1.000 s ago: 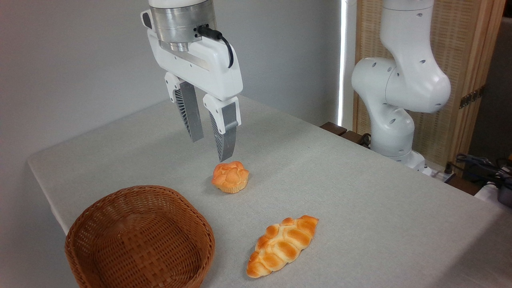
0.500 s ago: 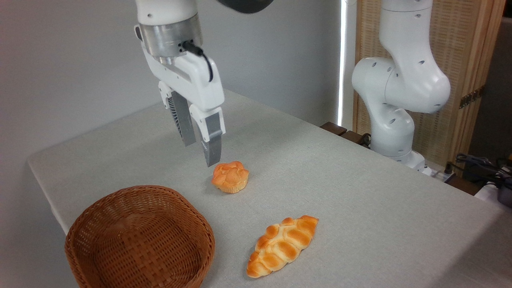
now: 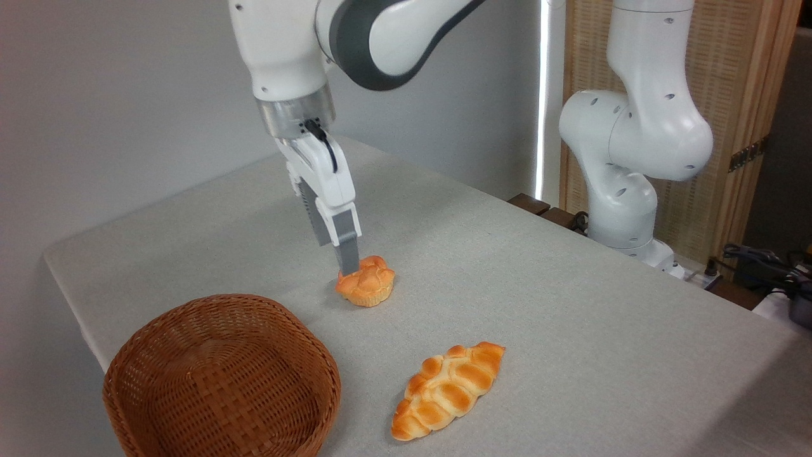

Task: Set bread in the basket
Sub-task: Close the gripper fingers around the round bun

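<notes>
The bread (image 3: 368,287), a small golden-orange bun with a knobbly top, sits on the grey table (image 3: 539,304) behind and to the right of the basket. The round brown wicker basket (image 3: 222,374) stands at the front left with nothing in it. My gripper (image 3: 335,259) hangs at the bun's upper left, turned so its fingers line up one behind the other. The nearer fingertip (image 3: 347,266) overlaps the bun's left top edge; whether it touches I cannot tell. The jaws stand apart with nothing between them.
A longer braided oval loaf (image 3: 447,390) lies on the table in front of the bun, right of the basket. The arm's white base (image 3: 625,209) stands at the table's far right edge, with cables (image 3: 761,260) beyond it. The table's left edge runs close behind the basket.
The gripper has come down toward the bun, turning about its axis so the fingers now show edge-on. Bun, loaf and basket have not moved.
</notes>
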Controlling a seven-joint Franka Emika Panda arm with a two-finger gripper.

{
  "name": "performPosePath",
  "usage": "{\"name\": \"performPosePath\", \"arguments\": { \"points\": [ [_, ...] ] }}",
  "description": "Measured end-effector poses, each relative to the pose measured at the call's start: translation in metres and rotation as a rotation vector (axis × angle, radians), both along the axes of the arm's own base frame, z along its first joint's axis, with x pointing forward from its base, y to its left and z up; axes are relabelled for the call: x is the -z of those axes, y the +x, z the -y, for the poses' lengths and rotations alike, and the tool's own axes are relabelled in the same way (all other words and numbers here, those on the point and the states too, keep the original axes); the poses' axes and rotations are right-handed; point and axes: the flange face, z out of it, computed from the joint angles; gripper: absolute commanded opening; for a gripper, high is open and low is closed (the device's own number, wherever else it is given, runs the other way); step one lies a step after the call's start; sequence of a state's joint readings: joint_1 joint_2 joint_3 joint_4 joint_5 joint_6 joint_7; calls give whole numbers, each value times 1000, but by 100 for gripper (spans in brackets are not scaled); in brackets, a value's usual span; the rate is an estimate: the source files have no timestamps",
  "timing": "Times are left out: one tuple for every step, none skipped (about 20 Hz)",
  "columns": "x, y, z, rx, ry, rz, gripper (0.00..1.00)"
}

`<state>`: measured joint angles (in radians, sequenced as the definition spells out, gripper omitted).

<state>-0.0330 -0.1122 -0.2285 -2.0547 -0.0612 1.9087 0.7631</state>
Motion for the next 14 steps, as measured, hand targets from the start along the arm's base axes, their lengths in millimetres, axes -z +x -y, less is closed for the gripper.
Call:
{"name": "performPosePath", "arguments": {
  "points": [
    [9, -6, 5, 12, 6, -9, 100],
    [15, -10, 9, 20, 10, -17, 100],
    [21, -13, 10, 24, 14, -24, 100],
    [25, -14, 11, 26, 16, -30, 100],
    [31, -17, 12, 30, 20, -40, 100],
    [35, -19, 13, 34, 23, -46, 100],
    [40, -21, 15, 42, 30, -52, 100],
    [44, -23, 17, 55, 46, -53, 100],
    [48, -25, 17, 68, 66, -54, 97],
    [50, -25, 17, 76, 79, -54, 92],
    [52, -25, 17, 79, 85, -55, 82],
    [53, -25, 17, 81, 86, -52, 70],
    [55, -24, 17, 82, 85, -46, 60],
    [58, -23, 17, 82, 83, -43, 55]
  ]
}}
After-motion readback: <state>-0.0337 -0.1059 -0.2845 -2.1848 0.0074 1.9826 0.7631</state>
